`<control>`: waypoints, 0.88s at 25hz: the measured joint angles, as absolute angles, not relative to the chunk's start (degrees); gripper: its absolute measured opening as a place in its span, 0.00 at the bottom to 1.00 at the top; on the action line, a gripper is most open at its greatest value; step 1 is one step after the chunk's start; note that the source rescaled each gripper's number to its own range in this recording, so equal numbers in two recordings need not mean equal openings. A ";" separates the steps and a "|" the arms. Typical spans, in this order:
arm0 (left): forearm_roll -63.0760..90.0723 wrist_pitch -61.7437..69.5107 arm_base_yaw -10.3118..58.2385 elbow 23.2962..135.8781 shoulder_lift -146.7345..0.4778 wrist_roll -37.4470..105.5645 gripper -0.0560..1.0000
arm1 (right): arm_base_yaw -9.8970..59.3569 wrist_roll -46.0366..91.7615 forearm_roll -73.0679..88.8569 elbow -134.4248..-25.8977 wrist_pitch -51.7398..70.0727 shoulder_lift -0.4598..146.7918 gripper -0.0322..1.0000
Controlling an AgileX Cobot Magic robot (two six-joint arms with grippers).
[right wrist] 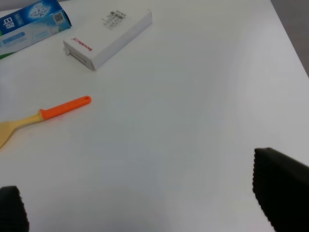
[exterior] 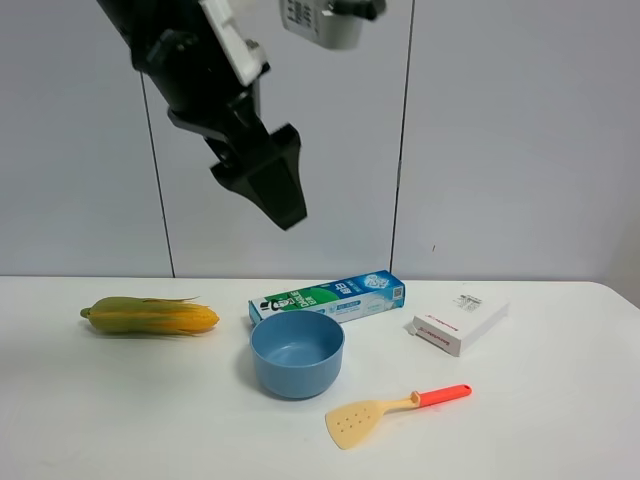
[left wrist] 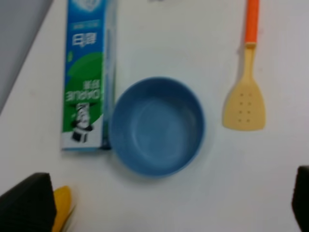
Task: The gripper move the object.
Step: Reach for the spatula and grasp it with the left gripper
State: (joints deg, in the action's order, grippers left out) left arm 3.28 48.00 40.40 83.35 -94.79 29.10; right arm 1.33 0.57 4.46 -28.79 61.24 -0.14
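Note:
The spatula [exterior: 395,410], with a pale yellow slotted blade and an orange-red handle, lies flat on the white table, front right of the blue bowl [exterior: 297,352]. It also shows in the left wrist view [left wrist: 245,96] and the right wrist view [right wrist: 48,112]. My left gripper [exterior: 280,195] hangs high above the bowl, open and empty; its two fingertips sit far apart in the left wrist view [left wrist: 164,198]. My right gripper [right wrist: 145,193] is open and empty, high over the bare table to the right of the spatula. It does not show in the exterior view.
A corn cob [exterior: 150,316] lies at the left. A blue-green toothpaste box [exterior: 330,297] lies right behind the bowl. A white carton [exterior: 458,320] lies at the back right, beyond the spatula's handle. The table's right edge [right wrist: 289,38] is near.

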 joint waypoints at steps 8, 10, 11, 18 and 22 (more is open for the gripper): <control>3.19 42.71 44.56 83.35 -103.49 28.98 1.00 | 1.33 0.57 4.46 -28.79 61.24 -0.14 1.00; 3.36 40.83 44.79 83.35 -104.94 28.85 1.00 | 1.33 0.57 4.46 -28.79 61.24 -0.14 1.00; 3.67 39.70 44.79 83.35 -105.61 28.78 1.00 | 1.33 0.57 4.46 -28.79 61.24 -0.14 1.00; 4.86 36.20 46.80 85.93 -109.76 28.19 1.00 | 1.33 0.57 4.46 -28.79 61.24 -0.14 1.00; 5.41 36.59 48.57 90.43 -113.78 28.19 1.00 | 1.33 0.57 4.46 -28.79 61.24 -0.14 1.00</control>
